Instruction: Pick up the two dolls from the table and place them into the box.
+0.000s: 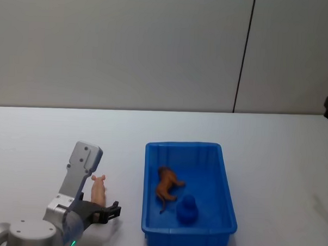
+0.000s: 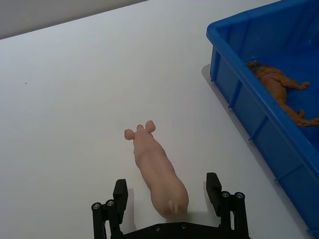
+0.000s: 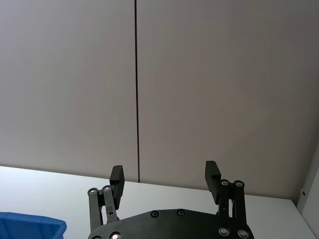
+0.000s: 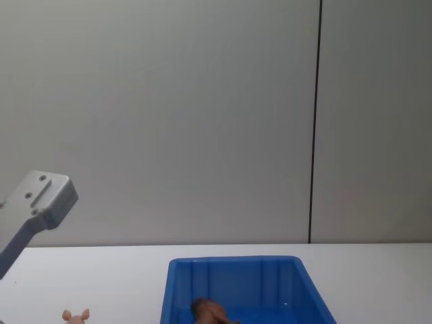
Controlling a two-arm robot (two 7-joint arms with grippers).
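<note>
- The left tool (image 2: pixel 167 191) is seen at the bottom of the left wrist frame, its two black fingers (image 2: pixel 120 191) spread apart and nothing gripped.
- The pink doll (image 2: pixel 155 169) is found lying on the white surface (image 2: pixel 75 99), its rear end set between those fingers with a gap on each side; no contact can be made out.
- In the head view the same tool (image 1: pixel 107 212) is placed at the lower left of the frame, with the pink doll (image 1: pixel 98 189) stretched out just above it, left of the box (image 1: pixel 151 171).
- The brown doll (image 1: pixel 168 186) is seen lying on its side inside the box, left of centre on the blue floor.
- A rounded blue object (image 1: pixel 187 209) is noted inside the box too, just below and right of the brown doll.
- From the left wrist camera, the brown doll (image 2: pixel 279 89) is caught behind the box wall (image 2: pixel 249 107) at the right edge of the frame.
- In the chest view the pink doll's ears (image 4: pixel 76 314) are glimpsed at the bottom left, and the box (image 4: pixel 233 270) sits bottom centre.
- The right tool (image 3: pixel 166 179) is held up well clear of the surface, facing the grey wall (image 3: pixel 224 74), fingers parted and nothing between them.
</note>
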